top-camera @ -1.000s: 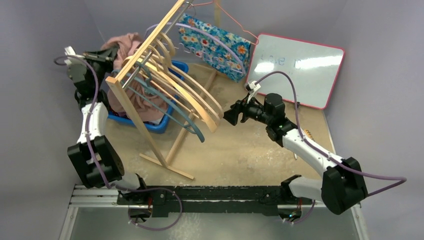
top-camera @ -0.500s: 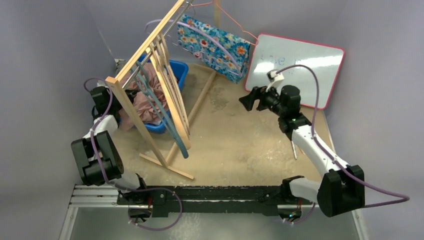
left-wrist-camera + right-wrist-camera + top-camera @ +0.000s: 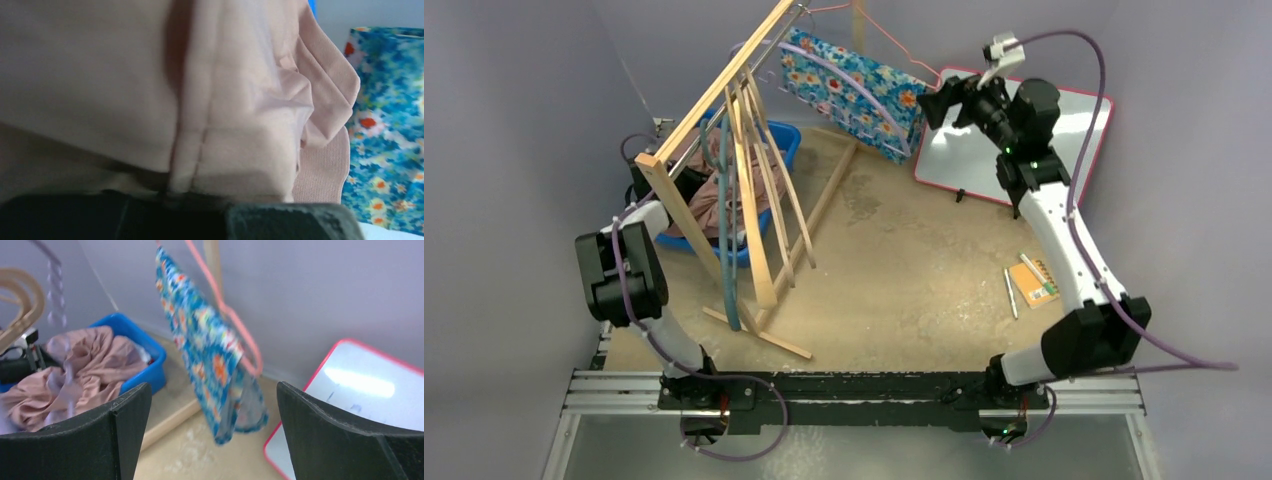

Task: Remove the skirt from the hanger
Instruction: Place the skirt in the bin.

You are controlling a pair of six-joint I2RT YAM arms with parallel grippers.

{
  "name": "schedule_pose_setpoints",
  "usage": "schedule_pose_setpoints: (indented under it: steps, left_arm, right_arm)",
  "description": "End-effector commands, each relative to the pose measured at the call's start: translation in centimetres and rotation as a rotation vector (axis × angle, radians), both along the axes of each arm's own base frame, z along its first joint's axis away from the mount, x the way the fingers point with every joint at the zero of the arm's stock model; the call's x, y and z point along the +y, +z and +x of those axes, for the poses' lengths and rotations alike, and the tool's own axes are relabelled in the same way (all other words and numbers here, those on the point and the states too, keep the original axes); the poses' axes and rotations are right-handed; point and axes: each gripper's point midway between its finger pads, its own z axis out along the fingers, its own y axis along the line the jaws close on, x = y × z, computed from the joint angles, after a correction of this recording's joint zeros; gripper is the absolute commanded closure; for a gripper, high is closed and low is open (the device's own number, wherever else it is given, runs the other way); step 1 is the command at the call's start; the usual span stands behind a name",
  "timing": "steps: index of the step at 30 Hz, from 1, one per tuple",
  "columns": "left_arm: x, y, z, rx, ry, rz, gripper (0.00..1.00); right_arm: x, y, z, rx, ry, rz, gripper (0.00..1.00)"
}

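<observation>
Update: right claw (image 3: 931, 103) just swung up to skirt (image 3: 849, 85) at 1 o'clock, jaws apart, grab's next; left claw (image 3: 646, 186) buried in cloth (image 3: 225, 100), can't tell.

The skirt (image 3: 207, 347) is thin printed cloth, matt and softly draped. Its hanger (image 3: 241, 336) is a slim, smooth coral rod; coated wire or plastic, I cannot tell. The rack (image 3: 714, 85) at the left is bare pale wood. The bin (image 3: 150, 365) is glossy blue plastic, and the pink garment (image 3: 125, 75) in it is matt, fine-woven cloth with stitched seams. The whiteboard (image 3: 360, 385) at the far right is glossy. The table (image 3: 904, 270) is grainy, rough and matt.
</observation>
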Motion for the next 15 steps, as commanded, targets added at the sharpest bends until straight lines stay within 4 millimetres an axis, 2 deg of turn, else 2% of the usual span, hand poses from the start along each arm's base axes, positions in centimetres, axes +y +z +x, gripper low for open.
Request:
schedule_pose_setpoints:
  steps: [1, 4, 5, 6, 7, 9, 12, 15]
  left_arm:
    - [0.5, -3.9, 1.0, 0.103, 0.003, 0.006, 0.91]
    - [1.0, -2.3, 0.6, 0.087, 0.012, 0.074, 0.75]
    - [1.3, -1.0, 0.3, 0.067, 0.019, 0.112, 0.66]
    - [1.6, -0.1, 0.0, 0.058, 0.025, 0.141, 0.58]
    - [1.8, 0.9, -0.3, 0.047, 0.028, 0.167, 0.50]
    - [2.1, 2.7, -0.9, 0.036, 0.027, 0.215, 0.38]
    - [2.8, 4.8, -2.2, 0.035, 0.039, 0.296, 0.28]
    - [3.6, 6.3, -3.7, 0.029, 0.076, 0.359, 0.25]
  right_arm:
    - [-0.7, 3.7, 3.6, -0.090, -0.050, -0.135, 0.04]
    - [-0.3, 4.3, 6.1, -0.102, -0.020, -0.240, 0.03]
    - [0.2, 5.4, 6.7, -0.123, 0.008, -0.264, 0.03]
    - [0.7, 5.7, 7.2, -0.126, 0.040, -0.283, 0.03]
    - [1.3, 4.7, 8.2, -0.108, 0.072, -0.305, 0.03]
    - [2.1, 4.4, 9.0, -0.104, 0.128, -0.336, 0.07]
    - [3.4, 4.4, 9.3, -0.109, 0.200, -0.323, 0.14]
    - [4.1, 5.5, 9.7, -0.139, 0.222, -0.286, 0.21]
